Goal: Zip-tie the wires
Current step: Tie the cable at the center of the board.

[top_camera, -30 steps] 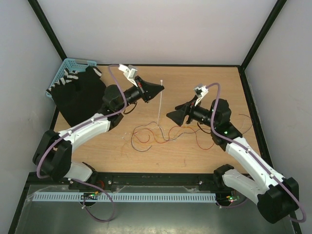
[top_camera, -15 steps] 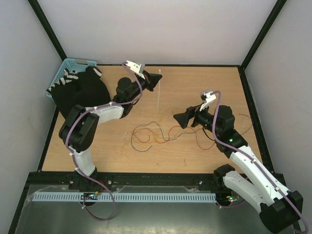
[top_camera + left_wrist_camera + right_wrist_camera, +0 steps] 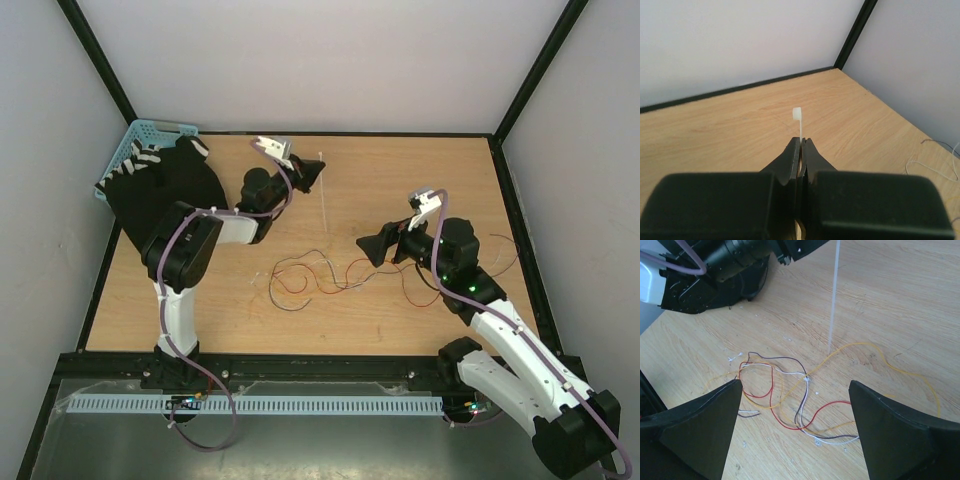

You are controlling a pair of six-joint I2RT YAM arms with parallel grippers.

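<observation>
A loose tangle of thin red, yellow, white and dark wires [image 3: 318, 276] lies on the wooden table [image 3: 400, 170]. My left gripper [image 3: 309, 173] is shut on a white zip tie [image 3: 325, 205]. The tie's head [image 3: 797, 114] sticks out past the closed fingertips in the left wrist view, and its tail hangs down toward the table. My right gripper [image 3: 374, 246] is open and empty, just right of the wires. In the right wrist view the wires [image 3: 790, 390] lie between its spread fingers [image 3: 715, 410], with the zip tie [image 3: 833, 305] beyond them.
A blue basket [image 3: 140, 135] sits at the far left corner, partly covered by a black cloth [image 3: 160, 195]. More thin wire [image 3: 508, 252] trails at the right edge. The left arm [image 3: 725, 265] fills the top left of the right wrist view.
The left arm has come down lower, carrying the zip tie with it. The right gripper has drawn back slightly to the right.
</observation>
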